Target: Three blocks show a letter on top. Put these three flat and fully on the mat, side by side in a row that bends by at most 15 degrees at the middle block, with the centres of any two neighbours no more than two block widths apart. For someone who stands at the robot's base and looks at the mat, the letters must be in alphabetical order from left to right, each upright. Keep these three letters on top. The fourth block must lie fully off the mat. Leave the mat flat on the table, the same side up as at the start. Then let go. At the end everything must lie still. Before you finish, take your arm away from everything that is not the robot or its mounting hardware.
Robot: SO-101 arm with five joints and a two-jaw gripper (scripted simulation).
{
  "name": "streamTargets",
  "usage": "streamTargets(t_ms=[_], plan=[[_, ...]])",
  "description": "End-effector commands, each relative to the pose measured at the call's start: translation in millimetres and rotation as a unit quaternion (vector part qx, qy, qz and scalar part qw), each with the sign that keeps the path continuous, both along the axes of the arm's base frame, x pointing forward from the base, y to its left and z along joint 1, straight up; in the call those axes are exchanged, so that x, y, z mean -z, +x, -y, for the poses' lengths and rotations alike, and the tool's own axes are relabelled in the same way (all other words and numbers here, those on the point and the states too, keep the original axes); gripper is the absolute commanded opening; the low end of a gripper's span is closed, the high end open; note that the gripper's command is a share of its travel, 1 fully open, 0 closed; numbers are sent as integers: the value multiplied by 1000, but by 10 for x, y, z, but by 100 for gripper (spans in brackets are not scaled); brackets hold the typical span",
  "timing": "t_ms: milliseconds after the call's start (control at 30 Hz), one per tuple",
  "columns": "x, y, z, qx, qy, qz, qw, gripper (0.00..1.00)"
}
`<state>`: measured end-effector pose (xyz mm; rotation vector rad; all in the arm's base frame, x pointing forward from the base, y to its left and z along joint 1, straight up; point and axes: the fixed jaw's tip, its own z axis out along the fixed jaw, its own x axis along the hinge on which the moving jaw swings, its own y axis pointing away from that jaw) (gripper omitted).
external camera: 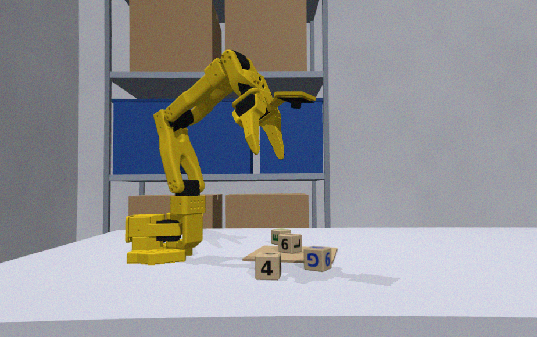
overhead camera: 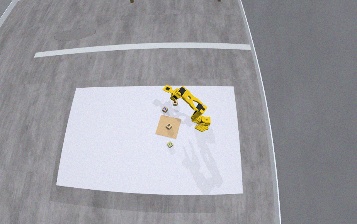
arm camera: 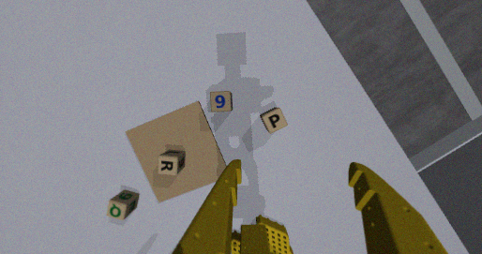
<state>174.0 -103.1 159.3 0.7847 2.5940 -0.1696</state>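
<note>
A tan square mat [overhead camera: 162,131] [external camera: 256,254] [arm camera: 188,127] lies flat on the white table [overhead camera: 104,153]. The block with R on top [overhead camera: 169,126] [external camera: 290,243] [arm camera: 171,162] sits on the mat near its middle. The block with P on top [overhead camera: 175,102] [external camera: 267,265] [arm camera: 274,120] stands off the mat. The block with a green Q on top [overhead camera: 170,144] [external camera: 279,235] [arm camera: 123,204] stands off the mat on the opposite side. The block with a blue 9 on top [overhead camera: 165,109] [external camera: 317,258] [arm camera: 220,101] stands off the mat, close to a corner. My gripper [overhead camera: 173,97] [external camera: 268,153] [arm camera: 295,165] is open and empty, high above the table near the P block.
The robot base [overhead camera: 201,126] [external camera: 157,238] stands beside the mat. In the exterior view a metal shelf [external camera: 216,75] with cardboard boxes and blue bins stands behind the table. The table's far edge runs close behind the P block in the top view.
</note>
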Motion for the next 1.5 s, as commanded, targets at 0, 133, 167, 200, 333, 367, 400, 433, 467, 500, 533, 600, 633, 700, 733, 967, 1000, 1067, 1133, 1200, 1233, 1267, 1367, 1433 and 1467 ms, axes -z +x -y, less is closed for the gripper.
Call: streamTargets(t_ms=[0,133,167,200,333,367,400,433,467,500,533,600,633,700,733,967,1000,1067,1133,1200,1233,1267,1367,1433,1467], plan=[[-154,98,-159,-81,-44,39,995,35],[-125,138,-277,-134,-53,32,989,35],[-109,155,-341,-163,-57,28,985,35],[-92,172,-407,-192,-62,25,979,35],[-21,213,-690,-313,-84,13,946,35],[-2,216,-761,-343,-89,11,935,35],[16,217,-831,-372,-95,9,923,35],[34,215,-900,-400,-101,7,911,35],[52,211,-966,-427,-106,5,898,35],[69,205,-1029,-453,-111,4,885,35],[85,198,-1089,-477,-116,2,871,35],[101,188,-1145,-499,-121,1,858,35],[101,188,-1145,-499,-121,1,858,35],[129,168,-1245,-539,-130,0,832,35],[141,157,-1288,-556,-134,0,821,35],[193,102,-1461,-622,-149,-1,768,35],[196,99,-1469,-626,-150,-1,766,35],[198,96,-1477,-629,-151,-1,763,35],[198,96,-1478,-629,-151,-1,763,35],[198,96,-1478,-629,-151,-1,763,35],[199,96,-1478,-629,-151,-1,763,35],[201,96,-1478,-629,-151,-2,762,35],[227,99,-1479,-630,-147,-9,762,35],[267,103,-1480,-632,-141,-20,762,35],[295,105,-1480,-633,-137,-28,761,35]])
